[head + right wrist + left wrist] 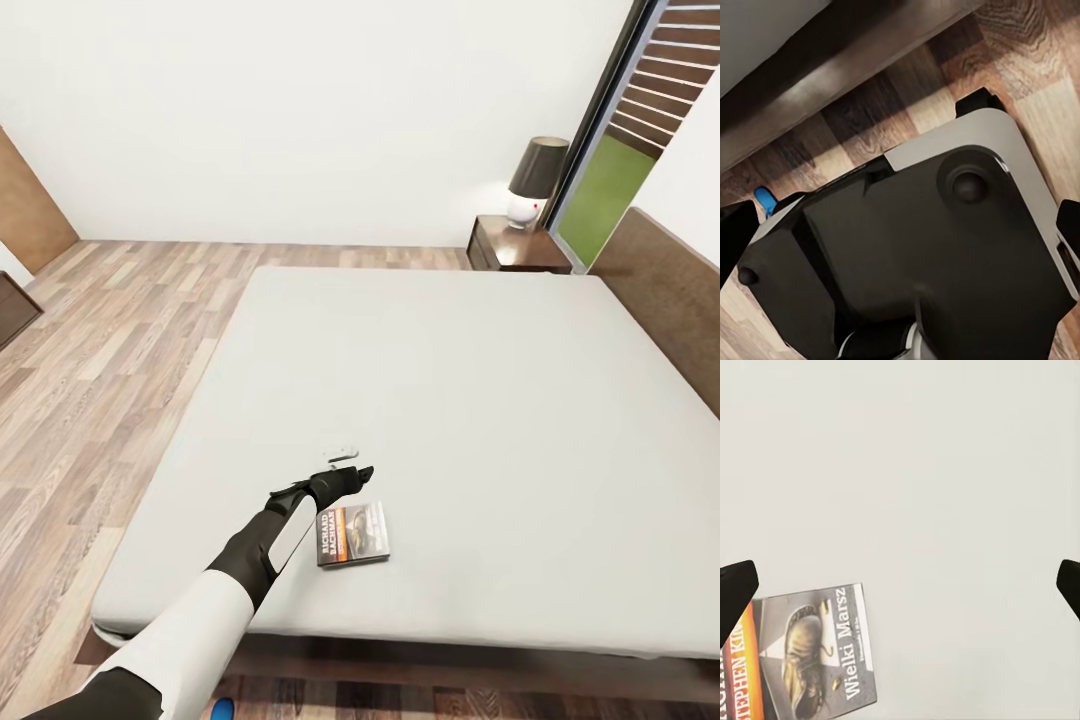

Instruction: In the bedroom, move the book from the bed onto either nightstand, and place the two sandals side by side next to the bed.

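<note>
The book [352, 533] lies flat on the light grey mattress of the bed [450, 400], close to the bed's near edge. My left gripper [345, 468] hovers over the mattress just beyond and left of the book, apart from it. In the left wrist view the book [810, 660] sits off to one side of the open left gripper [902, 589], with only bare mattress between the black fingertips [735, 592]. A nightstand [515, 248] stands at the bed's far corner. A sliver of blue sandal [222, 710] shows on the floor below the bed's near edge. The right gripper [902, 232] is open, low by the robot's base, with the sandal [765, 201] near it.
A lamp [535, 180] with a dark shade stands on the nightstand. The dark headboard [665, 290] runs along the bed's right side. Wood-plank floor [100, 360] spreads left of the bed, with a dark cabinet [15, 310] at the far left. The robot's base [922, 255] stands a little short of the bed frame [832, 75].
</note>
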`<state>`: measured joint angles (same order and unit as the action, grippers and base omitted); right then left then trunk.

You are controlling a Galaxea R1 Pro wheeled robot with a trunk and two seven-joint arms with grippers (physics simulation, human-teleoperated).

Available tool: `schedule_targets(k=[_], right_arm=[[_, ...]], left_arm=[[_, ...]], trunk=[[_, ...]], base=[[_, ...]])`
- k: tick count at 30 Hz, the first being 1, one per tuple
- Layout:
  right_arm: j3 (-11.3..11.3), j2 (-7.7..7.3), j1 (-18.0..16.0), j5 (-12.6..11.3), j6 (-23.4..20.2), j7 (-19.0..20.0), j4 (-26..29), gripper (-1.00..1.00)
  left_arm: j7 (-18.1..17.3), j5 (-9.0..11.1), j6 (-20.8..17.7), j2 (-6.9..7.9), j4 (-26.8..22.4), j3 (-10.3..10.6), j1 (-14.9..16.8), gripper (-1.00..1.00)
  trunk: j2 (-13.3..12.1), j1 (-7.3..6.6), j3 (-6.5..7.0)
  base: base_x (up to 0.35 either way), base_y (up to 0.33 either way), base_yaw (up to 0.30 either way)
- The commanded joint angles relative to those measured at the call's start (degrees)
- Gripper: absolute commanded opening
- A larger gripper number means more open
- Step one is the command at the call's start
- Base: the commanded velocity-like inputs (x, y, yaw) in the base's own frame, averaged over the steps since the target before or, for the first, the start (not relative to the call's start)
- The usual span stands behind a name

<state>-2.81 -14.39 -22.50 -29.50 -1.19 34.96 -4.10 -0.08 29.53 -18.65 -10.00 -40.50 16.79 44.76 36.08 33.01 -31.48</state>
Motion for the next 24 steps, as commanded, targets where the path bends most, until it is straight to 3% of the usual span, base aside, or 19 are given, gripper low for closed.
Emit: schedule_targets(k=[1, 24], right_arm=[[-0.3, -0.03, -0.1, -0.2, -0.1, 0.3, -0.2, 1.00], [-0.3, -0.03, -0.1, -0.2, -0.1, 0.3, -0.2, 1.00]], left_arm=[[0.0, 0.3, -0.2, 0.00, -0.1, 0.0, 0.0, 1.00], [0.0, 0.3, -0.2, 0.00, 0.0, 0.0, 0.0, 1.00]], trunk=[[0.5, 0.24, -0.24], [9.7, 5.29, -4.37]], base=[[0.000, 0.000, 0.000], [0.000, 0.000, 0.000]])
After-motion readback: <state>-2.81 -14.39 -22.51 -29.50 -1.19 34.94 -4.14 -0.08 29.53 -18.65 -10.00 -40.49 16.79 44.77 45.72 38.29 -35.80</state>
